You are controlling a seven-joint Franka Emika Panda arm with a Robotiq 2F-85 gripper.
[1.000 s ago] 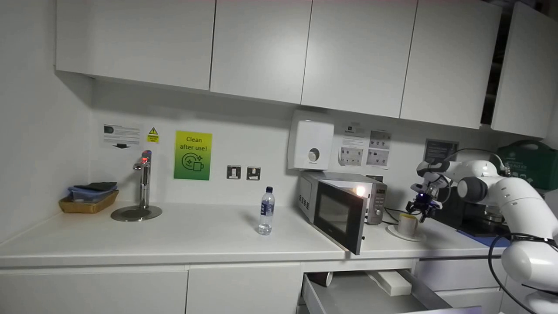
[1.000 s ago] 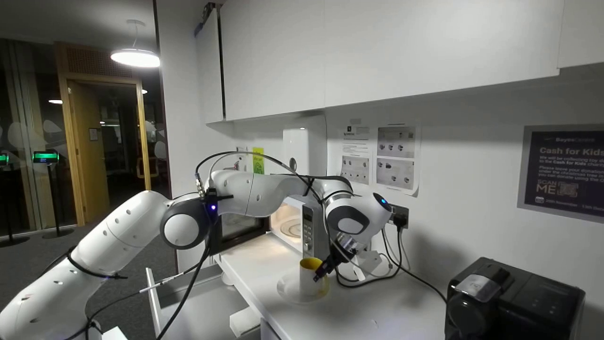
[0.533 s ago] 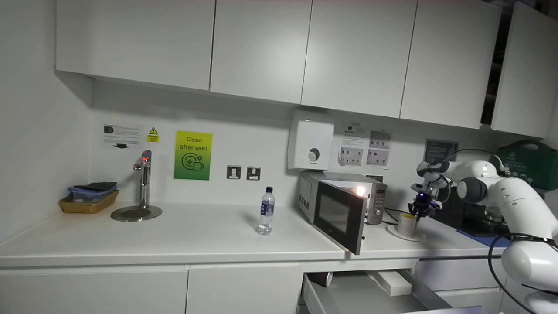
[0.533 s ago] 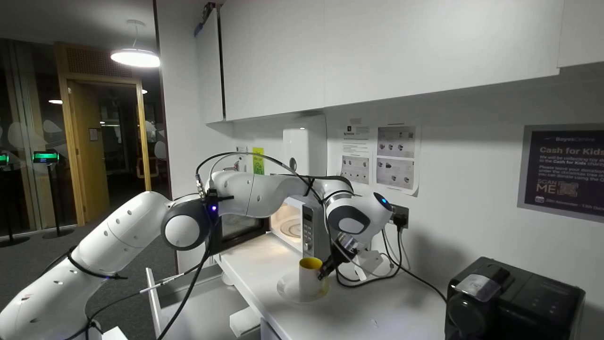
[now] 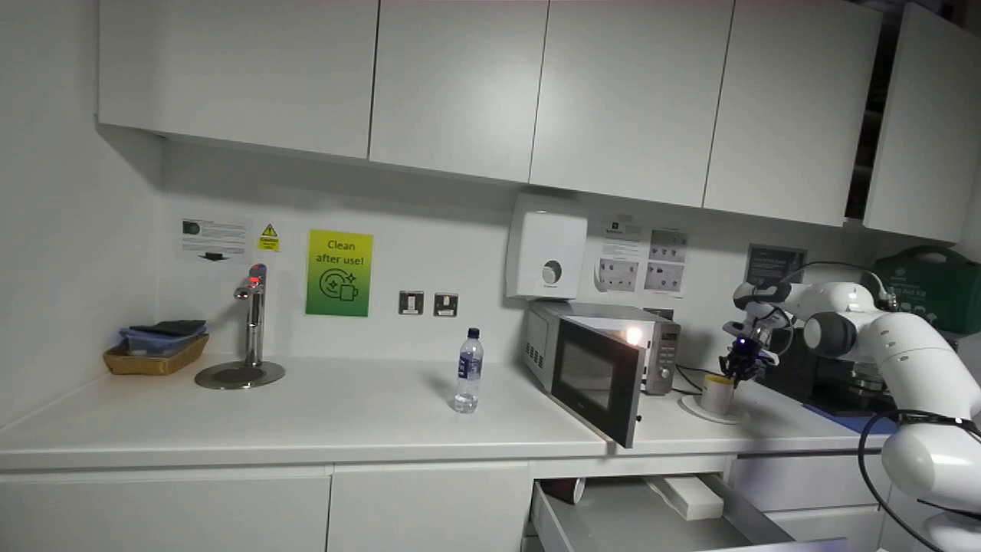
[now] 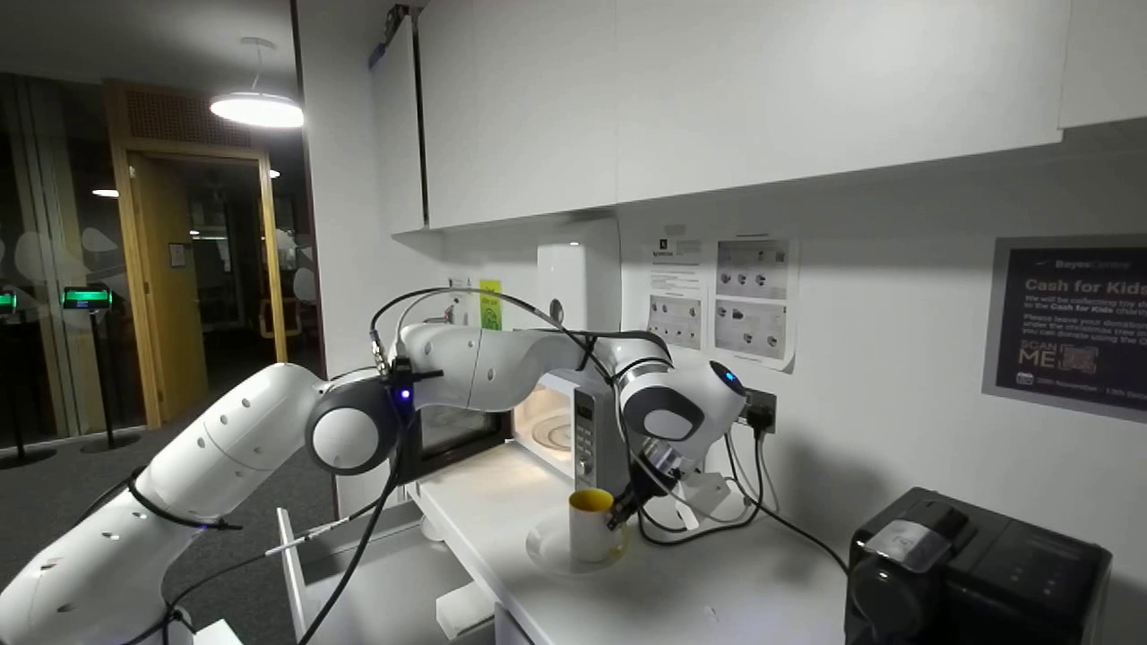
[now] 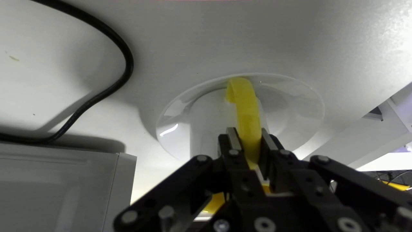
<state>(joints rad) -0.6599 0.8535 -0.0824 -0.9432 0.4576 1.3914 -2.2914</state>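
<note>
Microwave [image 7: 58, 187], lower left of the wrist view; saucer [image 7: 299, 109], at centre; on it, upright, the mug [image 7: 210, 125]; its yellow handle [image 7: 248, 119], right of centre, pinched between my fingers [image 7: 230, 148]. To hold well, I should squeeze evenly, square to the handle, lest the mug twist.
</note>
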